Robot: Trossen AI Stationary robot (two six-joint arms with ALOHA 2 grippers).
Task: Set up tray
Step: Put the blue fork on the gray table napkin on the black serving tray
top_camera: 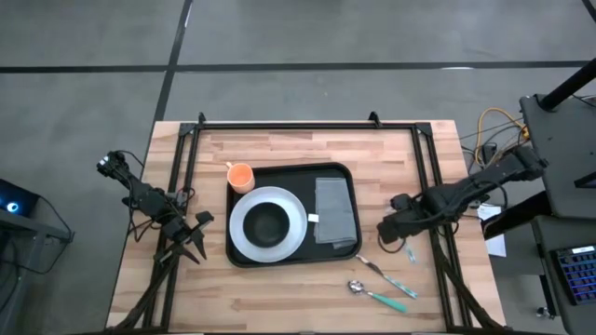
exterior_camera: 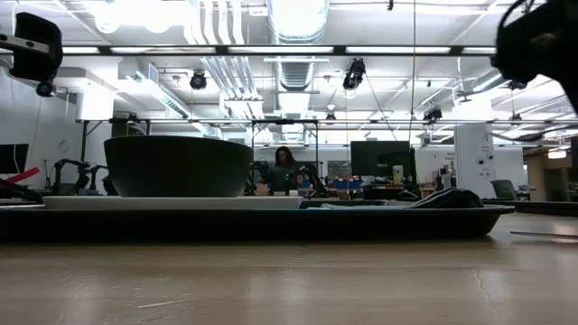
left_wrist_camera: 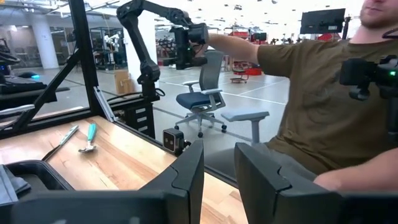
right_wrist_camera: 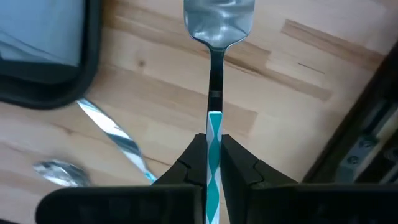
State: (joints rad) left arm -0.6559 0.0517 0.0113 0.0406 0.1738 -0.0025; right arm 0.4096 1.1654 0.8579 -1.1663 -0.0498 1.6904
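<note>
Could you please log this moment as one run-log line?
right pincer: shut on fork, above table | left pincer: idle left of tray | spoon: on table

One black tray (top_camera: 340, 171). One white plate (top_camera: 240, 233) on tray, frame centre. One dark bowl (top_camera: 267, 221) on plate. One orange cup (top_camera: 240, 176), upper left of tray. One grey folded napkin (top_camera: 334, 210), right half of tray. Three teal-handled utensils: two on wood, lower right — spoon (top_camera: 358, 288), another piece, perhaps knife (top_camera: 371, 267) — third (right_wrist_camera: 213, 74) clamped in right gripper (right_wrist_camera: 213, 163).
</note>
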